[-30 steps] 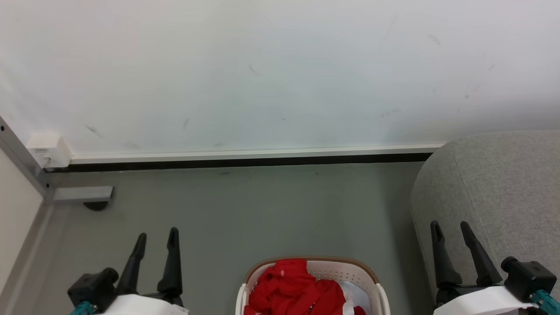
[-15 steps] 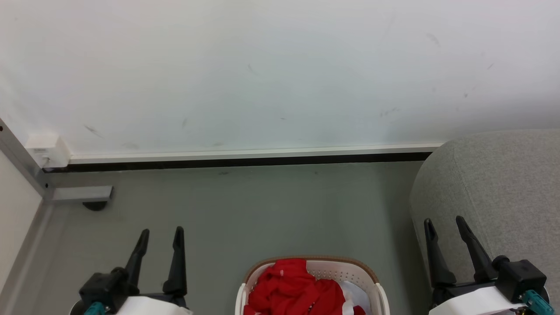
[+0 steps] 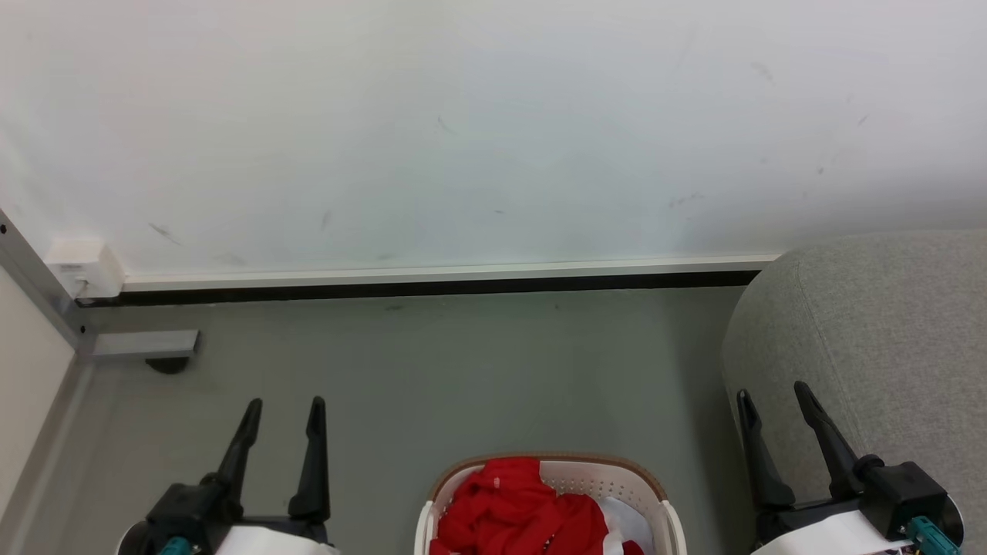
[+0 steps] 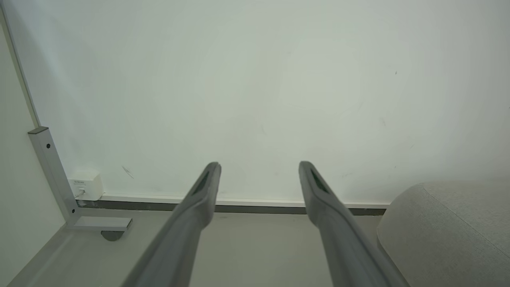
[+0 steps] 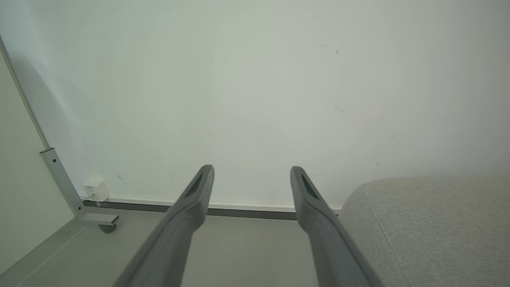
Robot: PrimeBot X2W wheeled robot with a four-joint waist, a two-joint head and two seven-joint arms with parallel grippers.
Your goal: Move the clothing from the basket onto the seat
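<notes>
Noted jersey (image 3: 513, 505) crumpled in basket (image 3: 570, 456), on floor (image 3: 463, 370) between both claws; sofa (image 3: 887, 324) near, to right, bare. Found left claw (image 3: 285, 402) spread and empty; likewise right claw (image 3: 771, 390), beside sofa arm. Judged light, soft, limp; liable to trail and snag on rim. Recommend pinching raised fold atop heap, clear of white cloth (image 3: 624, 520) beside it; lift high before swinging to sofa.

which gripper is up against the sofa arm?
The right gripper: it shows against the grey sofa; the left gripper shows against bare floor.
</notes>
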